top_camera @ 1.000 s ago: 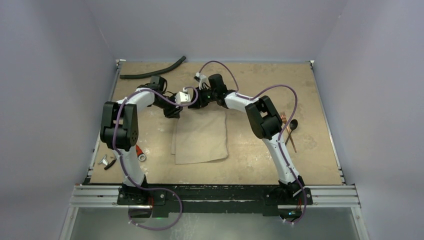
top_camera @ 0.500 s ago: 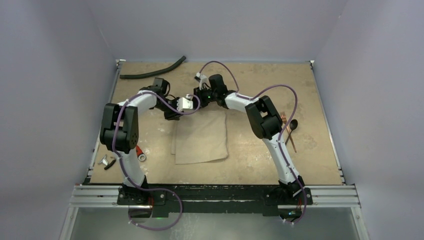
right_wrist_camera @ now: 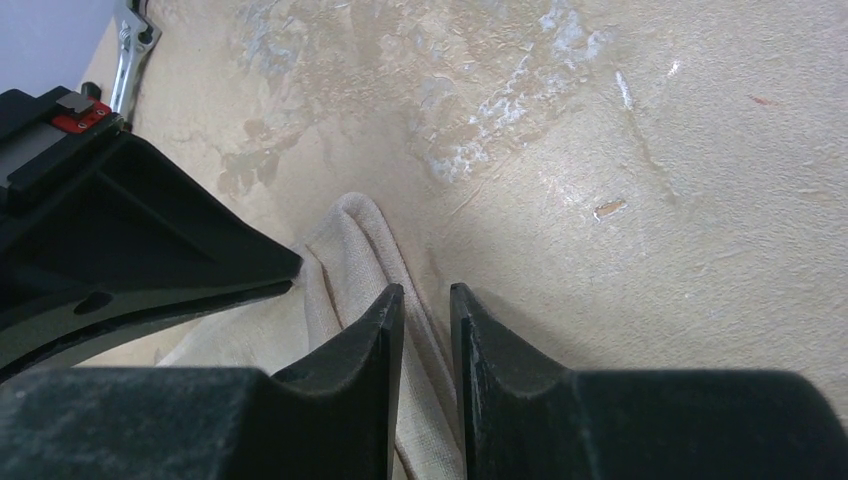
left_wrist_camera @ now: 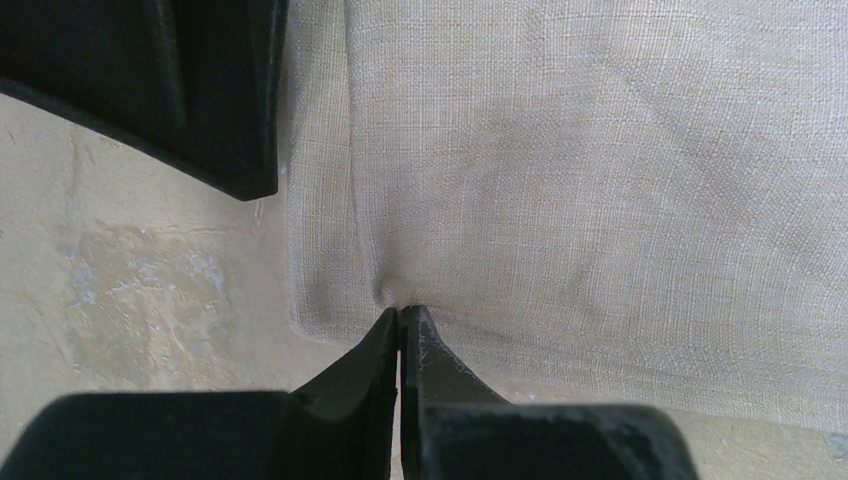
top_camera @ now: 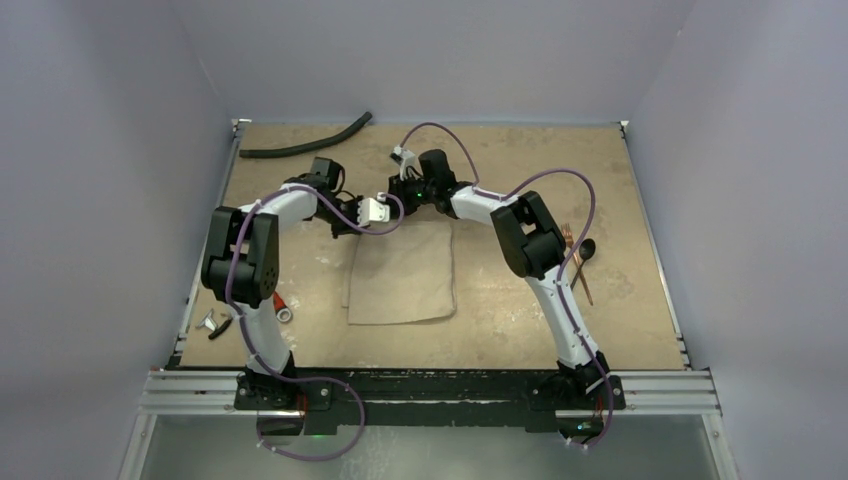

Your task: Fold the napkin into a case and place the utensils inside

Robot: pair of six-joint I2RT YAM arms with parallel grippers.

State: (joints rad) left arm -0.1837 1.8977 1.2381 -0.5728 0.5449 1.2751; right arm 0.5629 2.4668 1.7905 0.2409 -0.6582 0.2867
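Our left gripper has its jaws pressed together, pinching the napkin at its far hem, which puckers there. Just beside it, our right gripper straddles a raised fold through a narrow gap; whether it grips, we cannot tell. Our right arm partly hides the fork and spoon. A black hose lies far-left.

The tan table bears the folded napkin, a black hose and 2 utensils at its right.
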